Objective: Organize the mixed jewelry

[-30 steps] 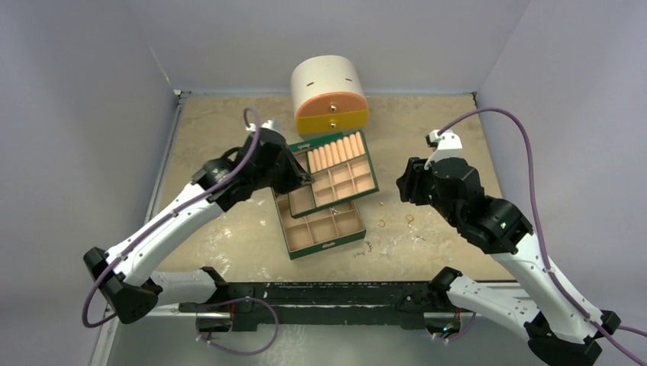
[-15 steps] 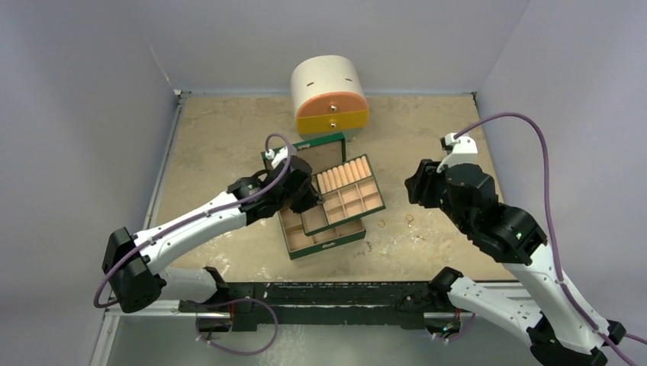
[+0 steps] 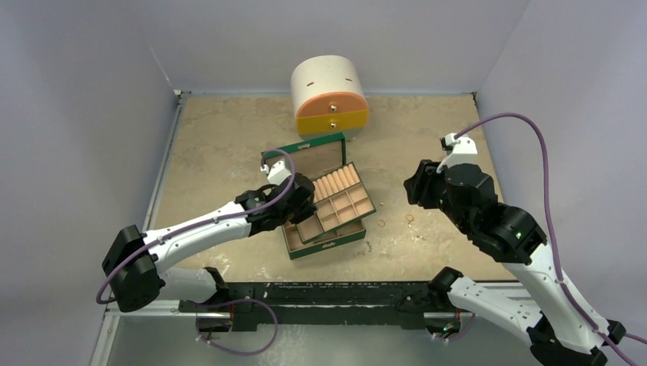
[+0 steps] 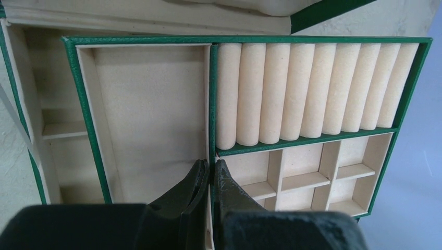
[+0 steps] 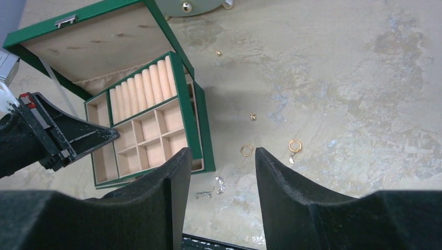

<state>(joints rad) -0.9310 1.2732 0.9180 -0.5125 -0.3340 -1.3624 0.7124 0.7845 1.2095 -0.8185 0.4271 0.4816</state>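
Note:
The mixed jewelry lies loose on the table right of the green box (image 3: pixel 324 242): a gold ring (image 5: pixel 246 150), a gold hoop with a charm (image 5: pixel 295 146), small gold bits (image 5: pixel 253 116), and silvery pieces (image 5: pixel 219 183). The top view shows the ring (image 3: pixel 381 223) and the hoop (image 3: pixel 410 219). My left gripper (image 4: pixel 212 169) is shut on the green divider wall of the box's lift-out tray (image 4: pixel 212 104) and holds the tray (image 3: pixel 339 204) over the box base. My right gripper (image 5: pixel 219 172) is open and empty, above the jewelry.
The box lid (image 3: pixel 305 149) stands open behind the tray. The round cream-orange-yellow drawer chest (image 3: pixel 329 95) stands at the back centre, drawers shut. A tiny gold stud (image 5: pixel 219 53) lies near it. Walls close in the table on the left, back and right.
My left gripper has carried the tray toward the near side, over the box base, uncovering the open lid. The right arm rose slightly, then held still.

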